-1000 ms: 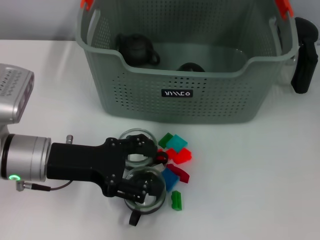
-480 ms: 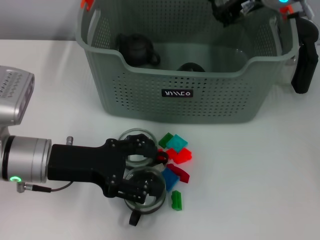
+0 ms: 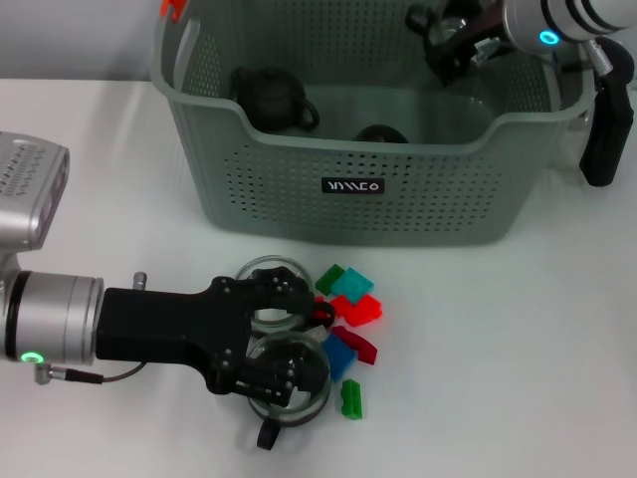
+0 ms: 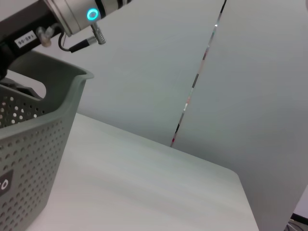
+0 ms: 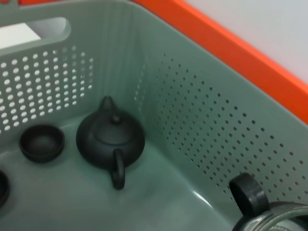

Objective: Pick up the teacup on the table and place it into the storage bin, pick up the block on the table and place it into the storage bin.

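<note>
In the head view, 1 storage bin (image 3: 368,149) is seen at the far side of the white counter (image 3: 518,358). Inside it, 1 dark teapot (image 3: 271,98) lies near the left wall and 1 dark round item (image 3: 378,134) shows behind the front rim. The right end effector (image 3: 448,45) is held over the bin's far right part, with a glass piece seen at its tip; it is gripped. On the near counter, 2 clear glass teacups (image 3: 284,383) are seen side by side, and the left end effector (image 3: 261,339) lies low over them, its dark fingers (image 3: 269,294) spread across both rims; it grips nothing. Just beside the cups, a cluster of small blocks (image 3: 348,309) is counted at about 7: 2 green, 1 teal, 2 red, 1 dark red and 1 blue.

In the left wrist view, 1 corner of the bin (image 4: 29,144), the bare counter and the other arm above it are shown.

In the right wrist view, the bin's interior is shown with 1 teapot (image 5: 109,139), 2 small dark cups (image 5: 42,142), 1 black ring-shaped part (image 5: 246,192) and 1 glass rim (image 5: 269,219) at the edge.
</note>
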Robot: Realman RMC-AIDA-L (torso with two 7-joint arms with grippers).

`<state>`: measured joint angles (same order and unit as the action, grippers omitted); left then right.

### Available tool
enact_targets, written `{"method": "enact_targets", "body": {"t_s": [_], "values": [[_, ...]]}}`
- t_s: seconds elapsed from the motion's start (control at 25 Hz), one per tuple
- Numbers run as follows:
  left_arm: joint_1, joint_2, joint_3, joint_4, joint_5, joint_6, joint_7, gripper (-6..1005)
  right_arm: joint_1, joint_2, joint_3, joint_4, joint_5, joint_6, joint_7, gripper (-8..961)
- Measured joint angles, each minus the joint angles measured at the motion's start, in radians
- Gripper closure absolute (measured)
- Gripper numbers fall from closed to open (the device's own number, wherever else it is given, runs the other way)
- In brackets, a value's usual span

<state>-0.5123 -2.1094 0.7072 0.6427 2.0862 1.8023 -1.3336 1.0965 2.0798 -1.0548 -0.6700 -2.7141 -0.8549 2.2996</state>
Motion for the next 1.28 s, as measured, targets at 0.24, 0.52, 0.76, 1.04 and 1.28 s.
{"method": "enact_targets", "body": {"t_s": [0.24,0.52,0.76,1.04,1.28], "values": [[0.0,0.0,0.0,0.0,0.0,0.0,0.001,47,0.0,0.0,-0.029,0.032,-0.005,0.017,0.0,900],[0.001,0.0,0.0,-0.004,0.0,0.0,0.002,47,-0.007,0.0,-0.059,0.035,-0.006,0.018,0.007,901],[0.003,0.0,0.0,-0.012,0.0,0.0,0.004,47,-0.008,0.0,-0.059,0.041,-0.006,0.016,0.004,894],[0.01,0.0,0.0,-0.012,0.0,0.0,0.004,48,-0.009,0.0,-0.059,0.042,-0.006,0.014,0.003,887],[0.012,0.0,0.0,-0.012,0.0,0.0,0.004,48,-0.009,0.0,-0.076,0.042,-0.007,0.011,0.005,880]]}}
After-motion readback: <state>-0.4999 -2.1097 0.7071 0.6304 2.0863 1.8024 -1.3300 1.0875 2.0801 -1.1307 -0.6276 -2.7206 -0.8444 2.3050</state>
